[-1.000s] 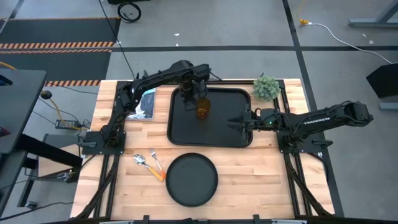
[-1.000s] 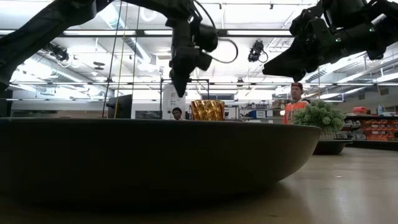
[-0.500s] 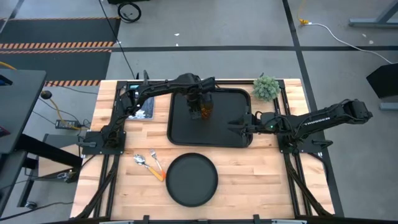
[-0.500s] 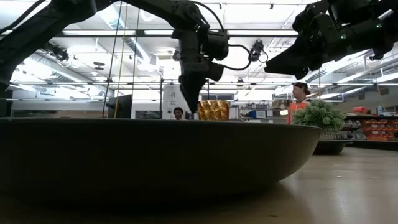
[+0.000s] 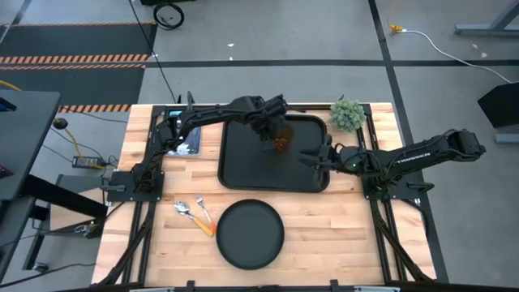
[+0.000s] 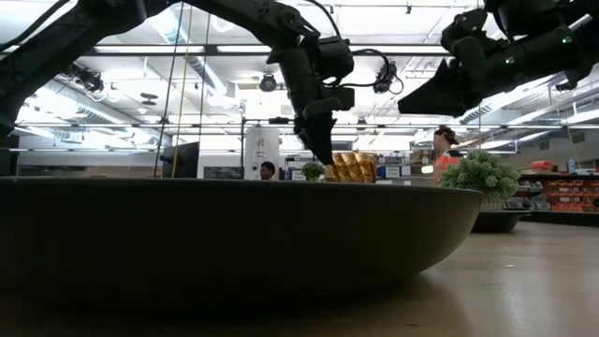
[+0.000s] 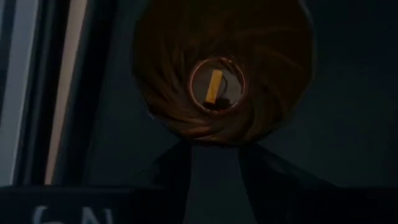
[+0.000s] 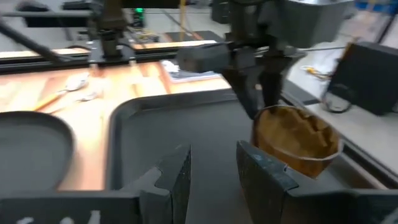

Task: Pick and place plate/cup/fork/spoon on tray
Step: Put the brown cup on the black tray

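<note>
Left pincer (image 5: 272,138) clamped on rim of cup (image 5: 281,143), 1 finger inside, holding it over far middle part of tray (image 5: 243,174). Cup looks tilted in right wrist view. Judgement: level cup, lower until base meets tray floor, then part fingers and lift straight up to avoid tipping. Right pincer (image 5: 304,158) waits over tray's right edge, fingers apart. Plate (image 5: 249,234), fork (image 5: 202,215) and spoon (image 5: 186,211) lie on bench (image 5: 324,235), off tray.
</note>
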Robot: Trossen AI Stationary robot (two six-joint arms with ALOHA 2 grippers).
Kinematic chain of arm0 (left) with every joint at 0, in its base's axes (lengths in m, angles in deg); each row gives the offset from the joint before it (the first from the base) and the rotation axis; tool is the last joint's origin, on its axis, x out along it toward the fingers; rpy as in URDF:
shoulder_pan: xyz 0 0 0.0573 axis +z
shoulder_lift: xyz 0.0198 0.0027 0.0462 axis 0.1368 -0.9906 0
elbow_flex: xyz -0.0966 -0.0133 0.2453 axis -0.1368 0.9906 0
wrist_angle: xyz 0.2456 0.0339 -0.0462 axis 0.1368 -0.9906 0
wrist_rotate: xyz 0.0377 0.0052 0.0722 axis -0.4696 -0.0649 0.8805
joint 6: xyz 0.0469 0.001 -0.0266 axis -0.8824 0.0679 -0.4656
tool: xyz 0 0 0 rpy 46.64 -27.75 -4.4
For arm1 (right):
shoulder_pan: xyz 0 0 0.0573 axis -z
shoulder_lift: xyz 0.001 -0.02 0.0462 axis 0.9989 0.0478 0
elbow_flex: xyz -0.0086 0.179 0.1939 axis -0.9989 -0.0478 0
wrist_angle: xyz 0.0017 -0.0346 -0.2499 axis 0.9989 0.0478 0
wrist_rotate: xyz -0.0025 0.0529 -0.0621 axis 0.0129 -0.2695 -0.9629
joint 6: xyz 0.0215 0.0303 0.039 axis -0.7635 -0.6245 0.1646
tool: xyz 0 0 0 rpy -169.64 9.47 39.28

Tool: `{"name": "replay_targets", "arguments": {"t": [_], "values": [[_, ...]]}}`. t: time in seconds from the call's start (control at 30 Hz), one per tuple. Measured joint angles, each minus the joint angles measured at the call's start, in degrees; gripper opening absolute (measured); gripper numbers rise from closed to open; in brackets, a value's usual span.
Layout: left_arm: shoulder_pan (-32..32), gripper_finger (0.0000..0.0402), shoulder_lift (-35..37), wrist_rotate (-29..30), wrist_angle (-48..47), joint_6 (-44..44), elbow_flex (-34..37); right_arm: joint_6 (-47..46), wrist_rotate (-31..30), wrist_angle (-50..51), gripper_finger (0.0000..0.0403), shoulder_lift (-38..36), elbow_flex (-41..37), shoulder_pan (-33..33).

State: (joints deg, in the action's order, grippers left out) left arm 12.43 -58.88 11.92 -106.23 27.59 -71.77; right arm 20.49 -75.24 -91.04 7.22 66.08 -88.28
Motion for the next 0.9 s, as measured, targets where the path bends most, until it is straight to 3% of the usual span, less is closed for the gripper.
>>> {"name": "replay_targets", "arguments": {"t": [0.4,0.6,0.9], "values": [[0.5,0.0141,-1.6,-0.2,8.0,-4.8,0.0,1.7,-8.8,0.6,0.0137,0.0,0.0,0.0],[1.5,0.0141,-3.0,-4.1,8.7,-5.1,-0.1,0.7,-10.4,1.8,0.0146,0.0,0.0,0.1],[0.0,0.0141,-5.6,-3.2,16.1,-3.3,0.0,-0.1,-11.0,4.2,0.0151,0.0,0.0,0.3]]}}
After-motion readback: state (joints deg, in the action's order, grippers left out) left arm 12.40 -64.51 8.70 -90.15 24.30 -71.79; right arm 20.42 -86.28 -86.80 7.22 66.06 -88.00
